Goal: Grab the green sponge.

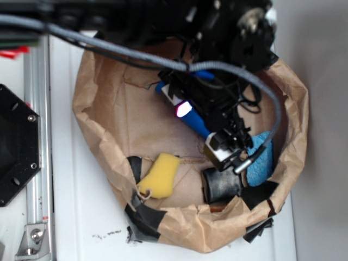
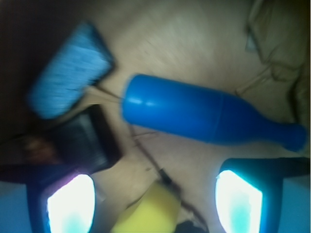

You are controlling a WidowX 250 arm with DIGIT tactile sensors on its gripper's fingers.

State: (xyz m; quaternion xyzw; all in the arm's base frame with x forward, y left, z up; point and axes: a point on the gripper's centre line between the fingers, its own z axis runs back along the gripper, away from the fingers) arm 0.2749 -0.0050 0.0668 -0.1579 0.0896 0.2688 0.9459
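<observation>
Your gripper (image 2: pixel 154 204) is spread wide, empty, hanging over the middle of the paper bag (image 1: pixel 98 136). The green sponge (image 1: pixel 161 175), which looks yellow, lies at the bag's near rim, leaning on the taped fold and just peeking between the fingers in the wrist view. Blue bottle (image 2: pixel 204 116), blue sponge (image 2: pixel 68 70) and black pad (image 2: pixel 87 141) share the bag with it. The bag sits on a white worktop (image 1: pixel 81 217) with a metal rail (image 1: pixel 35 141) beside it.
</observation>
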